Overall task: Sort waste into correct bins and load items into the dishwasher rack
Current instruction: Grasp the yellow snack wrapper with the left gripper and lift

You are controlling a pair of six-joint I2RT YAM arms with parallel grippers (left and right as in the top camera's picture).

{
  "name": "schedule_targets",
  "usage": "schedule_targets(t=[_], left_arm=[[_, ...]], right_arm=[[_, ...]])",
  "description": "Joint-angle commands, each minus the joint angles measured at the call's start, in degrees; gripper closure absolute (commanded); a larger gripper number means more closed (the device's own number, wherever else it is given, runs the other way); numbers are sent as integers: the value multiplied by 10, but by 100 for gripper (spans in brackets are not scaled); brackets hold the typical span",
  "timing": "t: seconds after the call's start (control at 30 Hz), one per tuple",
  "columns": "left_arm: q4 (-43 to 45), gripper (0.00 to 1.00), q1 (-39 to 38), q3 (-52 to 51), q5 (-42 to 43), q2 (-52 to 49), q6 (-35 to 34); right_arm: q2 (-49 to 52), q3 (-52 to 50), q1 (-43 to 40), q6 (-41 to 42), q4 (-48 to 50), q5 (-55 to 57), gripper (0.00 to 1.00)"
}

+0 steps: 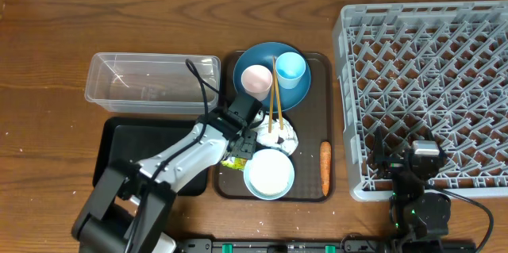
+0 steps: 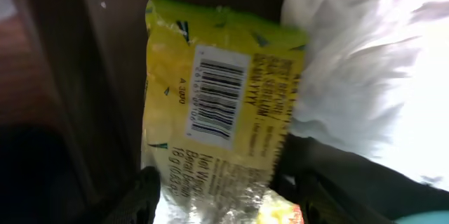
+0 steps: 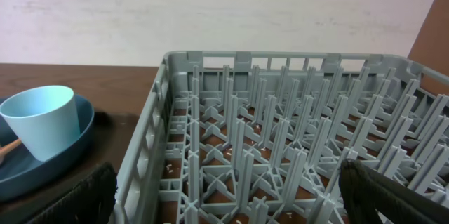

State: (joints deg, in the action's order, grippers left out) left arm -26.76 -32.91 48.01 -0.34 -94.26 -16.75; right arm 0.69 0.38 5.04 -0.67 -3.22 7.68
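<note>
The yellow-green foil snack wrapper (image 2: 210,112) is seen lying on the brown serving tray (image 1: 321,86), its near end between the fingers of the left gripper (image 2: 228,197). Whether it is pinched cannot be told. It is judged light, limp and slippery, best taken at a crimped end. The crumpled white tissue (image 2: 365,76) lies just beside it. Farther off, the right gripper (image 3: 224,203) is held wide apart and empty at the large grey plastic dishwasher rack (image 3: 280,133).

Brown serving tray (image 1: 318,104), wooden table (image 1: 48,47)
</note>
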Motion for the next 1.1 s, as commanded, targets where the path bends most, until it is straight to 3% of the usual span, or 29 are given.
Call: schedule_targets(t=[0.0,0.07,0.5,0.6,1.07], left_arm=[[-1,50,-3,-9,-6,-8,3],[-1,58,-3,-9,-6,-8,3],[-15,81,-3,-4,-6,6,3],[-23,92,-3,-3,-6,26,3],[-44,94,-3,-3,-16,197,-1]], right_arm=[[-2,-1,-2,-3,-2,4,1],[-2,-1,-2,-2,-2,4,1],[-2,-1,-2,-3,-2,4,1],[-2,-1,-2,-3,-2,4,1],[-2,-1,-2,-3,-2,4,1]])
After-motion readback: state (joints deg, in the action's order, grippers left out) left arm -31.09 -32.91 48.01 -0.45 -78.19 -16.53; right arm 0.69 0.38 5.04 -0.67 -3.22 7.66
